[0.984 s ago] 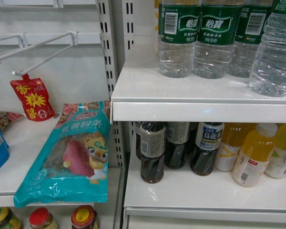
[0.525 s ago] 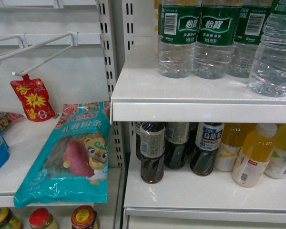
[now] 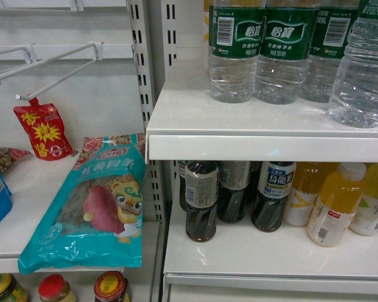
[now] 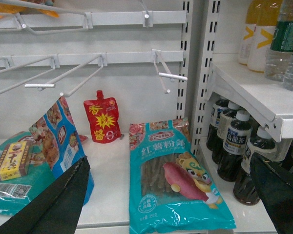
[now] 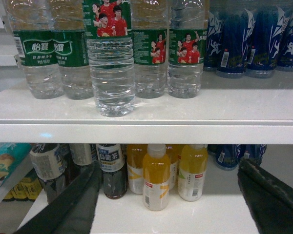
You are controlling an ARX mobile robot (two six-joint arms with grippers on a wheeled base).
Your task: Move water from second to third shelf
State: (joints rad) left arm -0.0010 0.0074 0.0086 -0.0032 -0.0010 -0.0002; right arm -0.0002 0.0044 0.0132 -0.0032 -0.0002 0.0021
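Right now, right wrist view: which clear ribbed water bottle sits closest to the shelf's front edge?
The clear ribbed plastic water bottle with red-shirted figures on its green label; it stands forward of the row, nearest the white shelf lip.

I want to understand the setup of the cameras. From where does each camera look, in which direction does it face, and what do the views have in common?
Head: on the robot, slanting down at the white shelf with water bottles; no robot part shows.
Left wrist: on the left arm, facing the teal snack bag; both dark fingers show, spread.
Right wrist: on the right arm, facing the front water bottle; fingers spread.
Shared: the water bottles appear in all three views.
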